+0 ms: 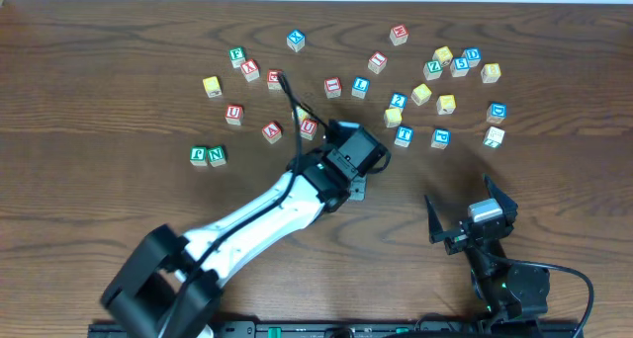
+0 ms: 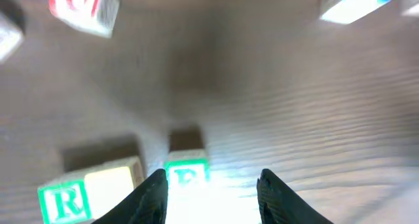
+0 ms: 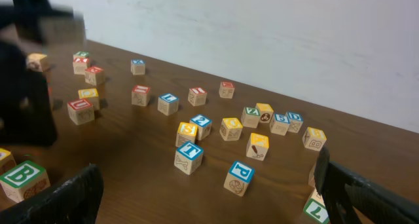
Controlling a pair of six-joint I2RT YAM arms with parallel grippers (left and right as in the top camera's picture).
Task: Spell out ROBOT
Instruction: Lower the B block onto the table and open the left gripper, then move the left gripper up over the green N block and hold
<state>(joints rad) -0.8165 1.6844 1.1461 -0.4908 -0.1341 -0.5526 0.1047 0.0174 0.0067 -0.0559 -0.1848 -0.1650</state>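
**Left pincer** (image 2: 213,185): jaws part-spread, grasping nothing. They flank a green-lettered cube (image 2: 186,175), letter blurred, which rests on the wooden surface (image 2: 294,106).
**Green R cube** (image 2: 64,201): just left of that pincer.
**Blue T cube** (image 1: 403,135): near that pincer, to its right.
**Right pincer** (image 1: 470,211): released wide, well apart from it.
**Risk:** the flanked cube sits nearer one jaw, so an askew lift-off could likely nudge it out of line.

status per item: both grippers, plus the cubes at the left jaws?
left gripper, open, holding nothing.
right gripper, wide open, empty, clear of cubes.
green-lettered cube, resting on table between the left jaws, ungripped; letter blurred.
R cube, resting on table beside it, untouched.
scattered cubes, loose on table, none stacked.
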